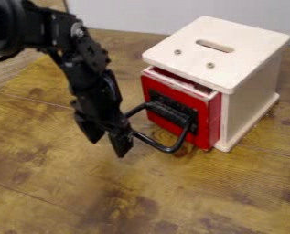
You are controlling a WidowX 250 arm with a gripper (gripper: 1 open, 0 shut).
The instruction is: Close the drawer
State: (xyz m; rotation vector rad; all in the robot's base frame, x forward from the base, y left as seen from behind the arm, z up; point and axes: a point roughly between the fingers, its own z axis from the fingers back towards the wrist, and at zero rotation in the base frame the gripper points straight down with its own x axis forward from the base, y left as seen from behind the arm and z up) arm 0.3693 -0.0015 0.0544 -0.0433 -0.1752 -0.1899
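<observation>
The red drawer (177, 105) sticks out a little from the cream-white cabinet (232, 64), with only a narrow strip of its inside showing at the top. Its red front panel (172, 111) carries a large black loop handle (159, 137) that hangs forward over the table. My black gripper (108, 139) is just left of the handle, fingers pointing down, close to or touching the loop's left end. The fingers are apart.
The cabinet has a slot (216, 45) on its top. The worn wooden table (61, 192) spreads to the front and left. My arm (61, 55) reaches in from the upper left.
</observation>
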